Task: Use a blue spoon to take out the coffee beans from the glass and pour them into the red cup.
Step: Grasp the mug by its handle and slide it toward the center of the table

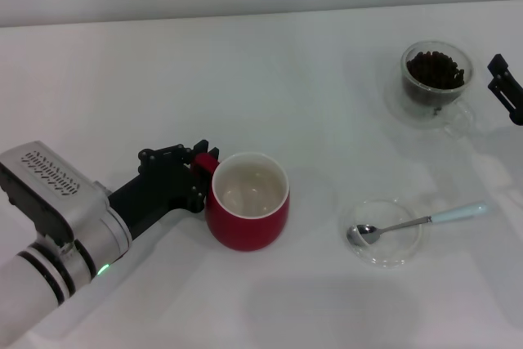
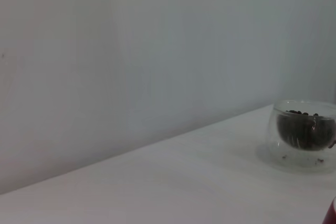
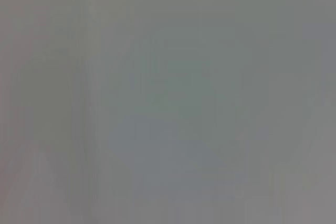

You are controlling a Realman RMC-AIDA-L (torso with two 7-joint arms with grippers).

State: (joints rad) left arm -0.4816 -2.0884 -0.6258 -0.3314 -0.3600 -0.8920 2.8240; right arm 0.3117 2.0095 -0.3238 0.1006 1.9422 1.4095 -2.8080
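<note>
Lying handle toward the right gripper (image 1: 508, 87), whose jaw state I cannot tell, the blue spoon (image 1: 417, 222) is awaiting pickup; left gripper (image 1: 199, 171) is apparently clamping the red cup (image 1: 247, 212) handle.

The right gripper (image 1: 505, 87) is cut off by the head view's right edge; only a dark portion shows, and its jaw position cannot be determined. The red cup's (image 1: 247, 202) handle is largely covered by the left gripper (image 1: 198, 171). In the left wrist view, the red cup (image 2: 333, 212) appears only as a sliver at the corner, and the glass (image 2: 304, 129) is clipped by the edge. The right wrist view shows a uniform grey blur.
</note>
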